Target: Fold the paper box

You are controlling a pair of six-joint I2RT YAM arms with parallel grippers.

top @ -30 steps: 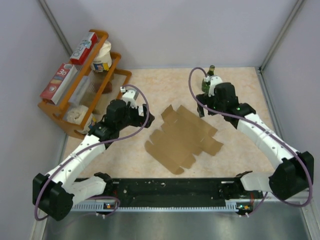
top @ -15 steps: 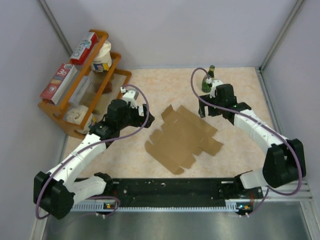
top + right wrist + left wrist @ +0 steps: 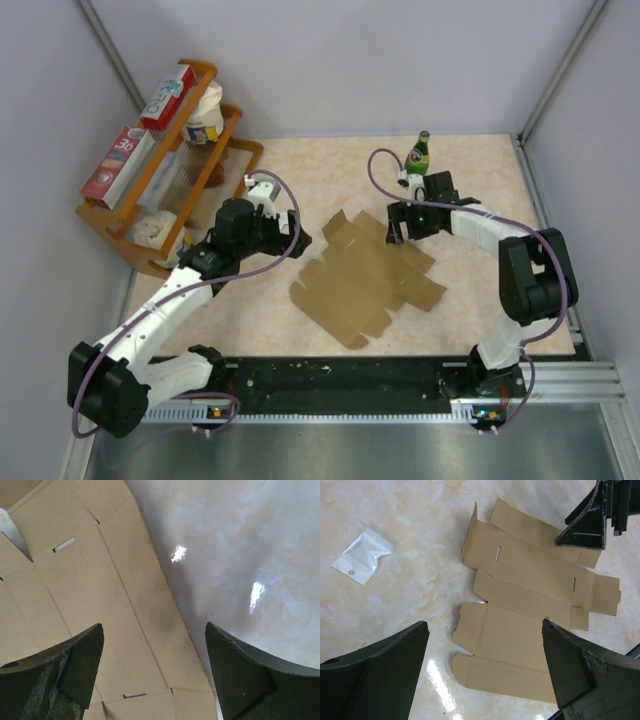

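Right pincer [image 3: 398,231] swung over paper box [image 3: 365,275].

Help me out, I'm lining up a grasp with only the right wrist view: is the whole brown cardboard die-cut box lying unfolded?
Observer: Yes, the brown cardboard die-cut box lies spread out on the table.
Operator: Where's the left gripper?
Observer: The left gripper hovers open by the box's left edge in the top view.
Operator: Any clutter nearby?
Observer: A small clear plastic bag lies on the table, apart from the box, in the left wrist view.
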